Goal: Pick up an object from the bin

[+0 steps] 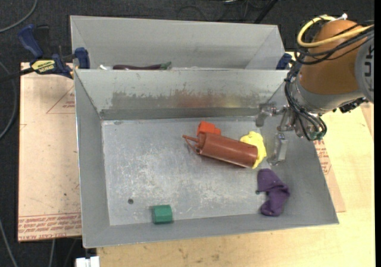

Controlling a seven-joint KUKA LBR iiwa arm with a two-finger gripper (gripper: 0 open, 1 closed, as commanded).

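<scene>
Grey metal bin (89, 159): sloped walls, flat floor largely bare, five loose things. Gripper (277, 151): hangs low at the floor's 3 o'clock edge, close to the right wall. Whether it is released or clenched cannot be told from this angle, so no grasp is recorded. It stands just at 3 o'clock of the nearest thing, probably because that side is free of neighbours. Candidate for the pick, by position only: yellow piece (252, 140), small, pale, lumpy and soft-looking, of uncertain kind, lying at about 2 o'clock of the floor's middle. Its 9 o'clock side is tucked behind the base of the bottle, which hides part of it. Bottle (226, 150): reddish-brown and cylindrical, on its side, with a thin nozzle pointing to 9 o'clock. It seems propped against the orange block (208, 128) at its 11 o'clock, which likely keeps it from rolling. Purple cloth (272, 194): crumpled, at 6 o'clock of the gripper and near it but apart from the cluster. Green block (162, 214): alone at the floor's 7 o'clock, well apart from everything else. Pick not yet made.
</scene>
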